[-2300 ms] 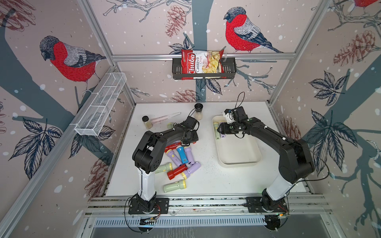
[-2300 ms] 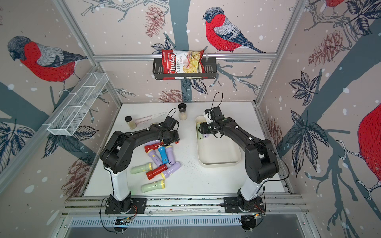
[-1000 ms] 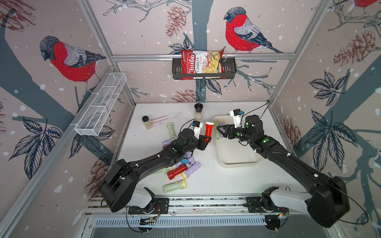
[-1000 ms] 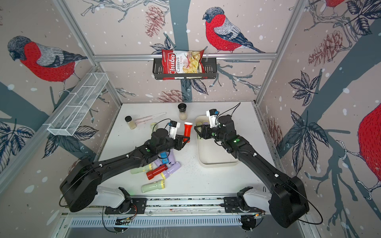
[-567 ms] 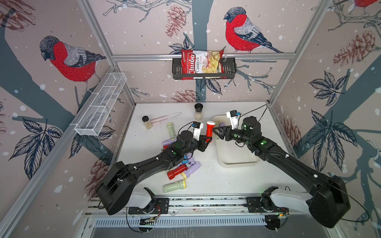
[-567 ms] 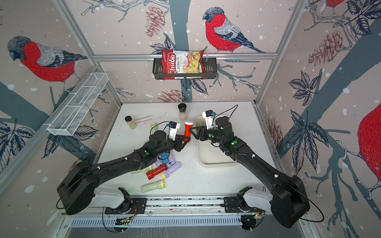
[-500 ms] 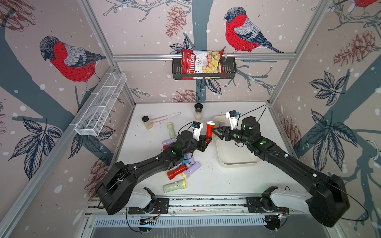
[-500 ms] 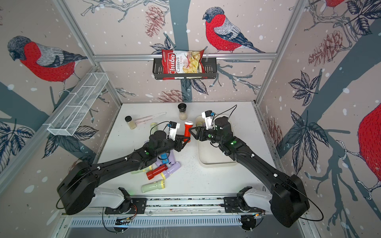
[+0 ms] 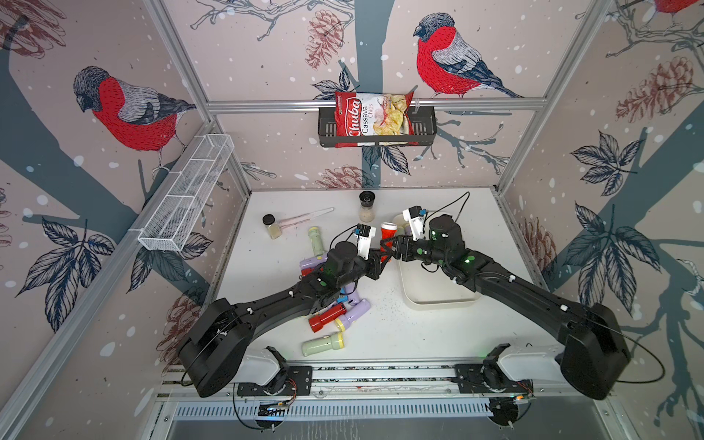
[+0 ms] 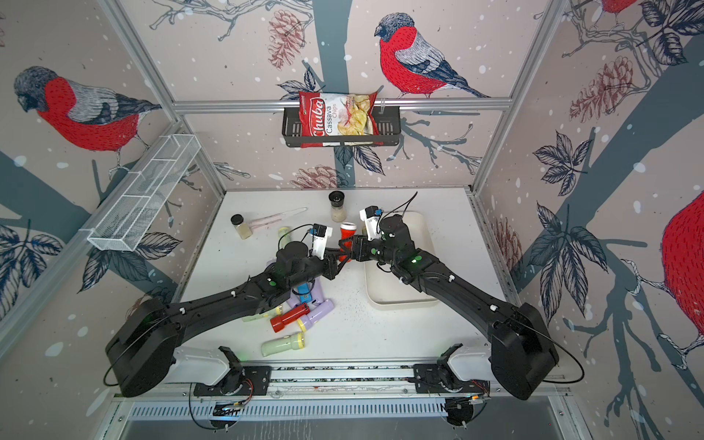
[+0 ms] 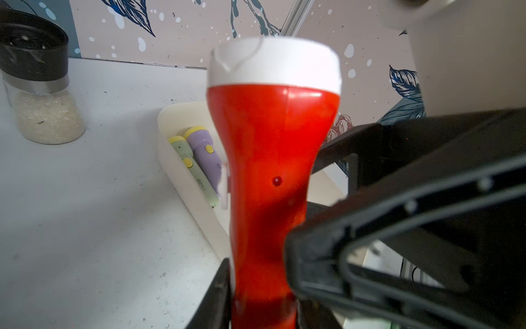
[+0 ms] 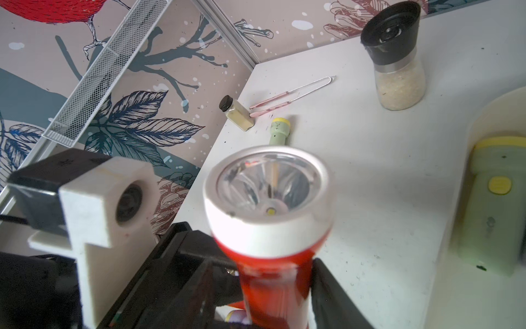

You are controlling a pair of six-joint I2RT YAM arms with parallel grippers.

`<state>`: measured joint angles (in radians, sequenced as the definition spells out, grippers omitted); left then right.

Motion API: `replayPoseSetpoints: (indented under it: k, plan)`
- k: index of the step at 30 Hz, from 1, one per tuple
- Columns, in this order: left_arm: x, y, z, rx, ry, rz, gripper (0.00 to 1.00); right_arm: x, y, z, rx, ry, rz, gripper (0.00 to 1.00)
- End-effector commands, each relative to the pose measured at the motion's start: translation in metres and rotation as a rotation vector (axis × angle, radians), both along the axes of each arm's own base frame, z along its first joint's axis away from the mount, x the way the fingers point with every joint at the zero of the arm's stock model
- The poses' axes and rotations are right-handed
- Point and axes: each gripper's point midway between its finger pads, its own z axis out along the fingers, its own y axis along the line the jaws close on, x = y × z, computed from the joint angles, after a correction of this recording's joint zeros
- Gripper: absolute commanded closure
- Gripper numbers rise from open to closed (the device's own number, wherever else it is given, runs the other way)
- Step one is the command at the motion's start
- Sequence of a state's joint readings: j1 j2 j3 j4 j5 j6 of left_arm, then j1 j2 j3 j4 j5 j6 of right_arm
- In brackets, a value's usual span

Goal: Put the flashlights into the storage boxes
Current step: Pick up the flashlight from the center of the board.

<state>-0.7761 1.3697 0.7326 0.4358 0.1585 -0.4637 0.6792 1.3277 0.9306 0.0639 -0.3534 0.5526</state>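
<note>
Just beside tray, left gripper clenches red flashlight; right gripper flanks it, can't tell if gripping. Behind tray, bag reads "Chuba Cassava Chips".

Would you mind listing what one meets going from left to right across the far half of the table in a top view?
small jar → tongs → grinder → red flashlight → tray
</note>
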Motion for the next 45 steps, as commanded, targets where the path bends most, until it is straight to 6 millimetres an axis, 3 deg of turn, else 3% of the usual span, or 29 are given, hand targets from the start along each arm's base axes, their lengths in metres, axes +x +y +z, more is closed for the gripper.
replayPoseSetpoints:
  k: [1,10,14,16,23,25,31,39,45]
  plan:
    - [-0.001,-0.006,0.017,-0.033,-0.054,-0.028,0.94,0.004,0.004,0.008,0.014,-0.025,-0.005,0.59]
    - [-0.004,-0.005,0.022,-0.044,-0.07,-0.036,0.93,0.009,0.005,-0.001,-0.024,-0.006,-0.018,0.58]
    - [-0.005,-0.004,0.023,-0.045,-0.076,-0.035,0.93,0.012,0.004,-0.007,-0.04,0.007,-0.035,0.48]
    - [-0.005,-0.005,0.024,-0.046,-0.081,-0.036,0.93,0.013,0.004,-0.007,-0.042,0.009,-0.037,0.48]
    - [-0.004,-0.004,0.021,-0.036,-0.074,-0.029,0.91,0.015,0.004,0.001,-0.035,-0.019,-0.04,0.67]
    - [-0.002,-0.003,0.02,-0.034,-0.068,-0.017,0.82,0.016,0.001,0.003,-0.043,-0.029,-0.05,0.69]
    - [0.004,0.004,0.014,-0.022,-0.049,0.04,0.33,0.027,-0.026,-0.011,-0.111,0.006,-0.107,0.69]
    - [0.025,0.021,-0.01,0.074,0.024,0.203,0.11,0.053,-0.096,-0.066,-0.281,0.178,-0.184,0.68]
    - [0.039,0.023,-0.036,0.181,0.1,0.264,0.09,0.069,-0.14,-0.105,-0.407,0.296,-0.22,0.67]
